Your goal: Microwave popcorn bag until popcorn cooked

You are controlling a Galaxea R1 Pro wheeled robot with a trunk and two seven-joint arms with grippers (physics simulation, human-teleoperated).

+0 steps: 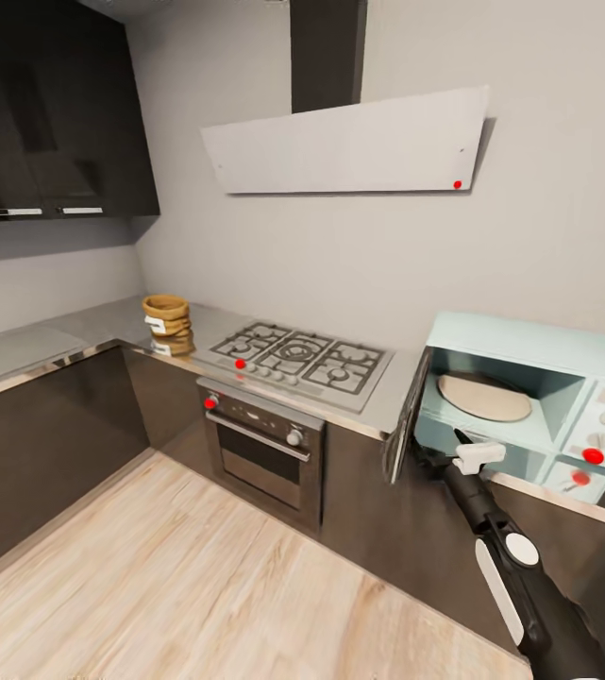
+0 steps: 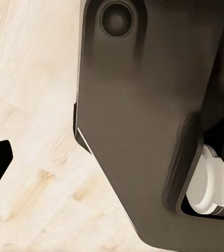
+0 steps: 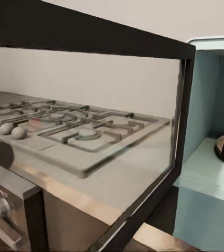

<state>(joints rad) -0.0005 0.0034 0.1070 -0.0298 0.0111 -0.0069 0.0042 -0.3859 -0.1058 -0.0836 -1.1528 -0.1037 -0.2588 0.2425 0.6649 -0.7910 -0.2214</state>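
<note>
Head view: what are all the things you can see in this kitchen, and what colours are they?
popcorn bag: one, tan-orange with white labels, on the countertop left of the hob
microwave: one, pale mint, on the countertop at the right, door swung open, pale round plate inside
countertop: one, glossy grey, running along both walls
gas hob: one, grey with dark grates, between bag and microwave
oven: one, dark with steel handle, under the hob
range hood: one, white, on the wall above the hob
wall cabinets: dark, upper left
floor: pale wood
right arm: one, black and white, reaching toward the microwave's open door
</note>
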